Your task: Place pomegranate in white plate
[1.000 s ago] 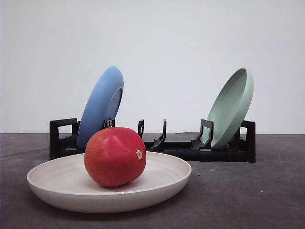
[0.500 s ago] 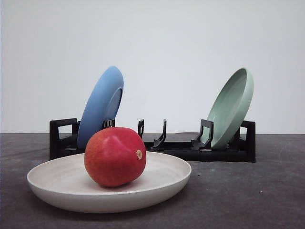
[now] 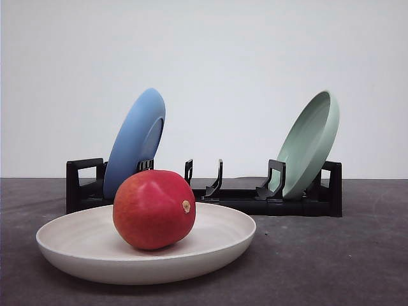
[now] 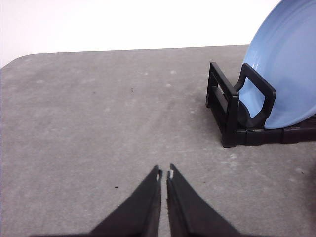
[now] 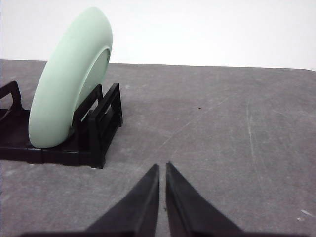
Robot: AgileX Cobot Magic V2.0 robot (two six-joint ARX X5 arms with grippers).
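Pomegranate [image 3: 153, 209] rests in the near white plate [image 3: 76, 258], while left gripper [image 4: 164, 174] and right gripper [image 5: 162, 168] are closed, empty.

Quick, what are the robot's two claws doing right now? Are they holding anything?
Left gripper: closed, holding nothing, over bare table.
Right gripper: closed, holding nothing, over bare table.

Front view: pomegranate [image 3: 153, 209] blocks your sight of the blue plate's [image 3: 135, 141] lower edge and part of the black rack [image 3: 242, 194]. Left wrist view crops the blue plate at the frame edge. Right wrist view crops the rack beside the pale green plate [image 5: 69, 79].
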